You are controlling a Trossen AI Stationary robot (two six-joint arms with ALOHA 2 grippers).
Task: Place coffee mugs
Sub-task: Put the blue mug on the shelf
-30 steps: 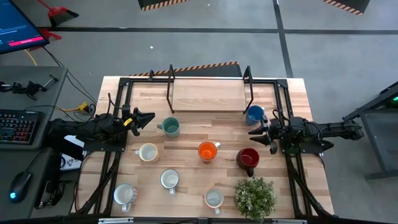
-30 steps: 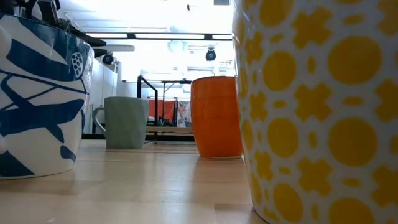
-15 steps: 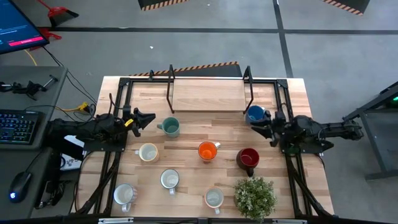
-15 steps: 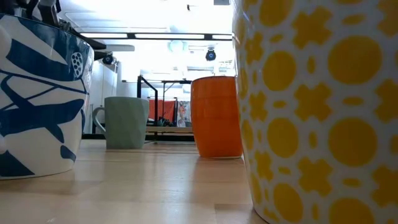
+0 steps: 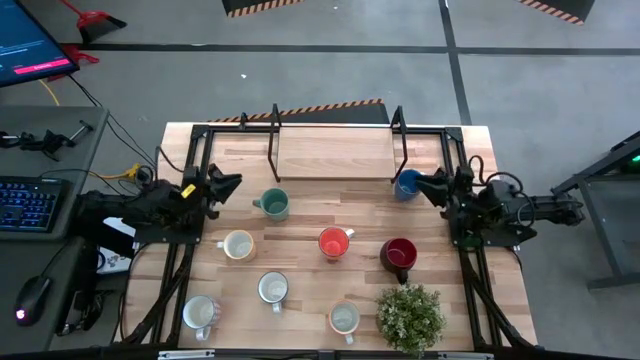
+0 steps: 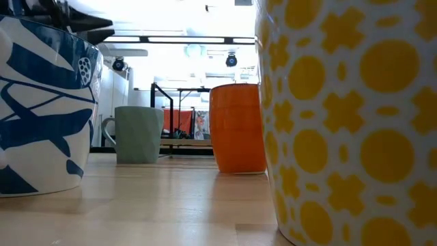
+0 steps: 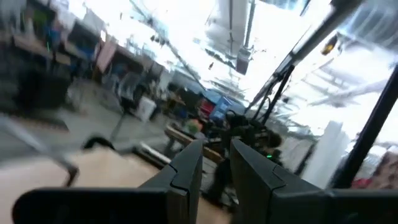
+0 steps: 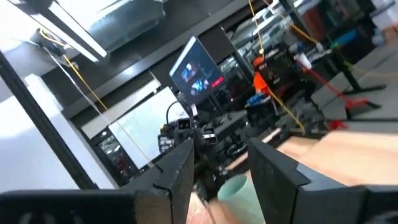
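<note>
Eight mugs stand on the wooden table (image 5: 300,290), all upright with mouths up. The blue mug (image 5: 407,184) sits at the far right, just in front of the raised wooden shelf (image 5: 335,153); the teal mug (image 5: 273,204) is at the back left of the spread; the orange mug (image 5: 334,243) and the dark red mug (image 5: 399,254) stand mid-table; four white mugs, (image 5: 238,245), (image 5: 272,289), (image 5: 200,312) and (image 5: 344,319), fill the left and near side. A potted plant (image 5: 409,315) stands just in front of the dark red mug.

The mugs look like glazed ceramic, so they should be stiff, fairly heavy for their size, smooth enough to slip between hard fingers, and liable to chip if knocked together or set down hard. The likeliest sound hold is a pinch across the rim wall, one finger inside and one outside, away from the handle; the handle itself is small and would let the mug swing.

The right gripper (image 5: 432,187) hovers just beside the blue mug, its fingers apart with a clear gap in the right wrist view and nothing between them. The left gripper (image 5: 224,185) waits near the teal mug, its fingers a narrow gap apart, holding nothing.
</note>
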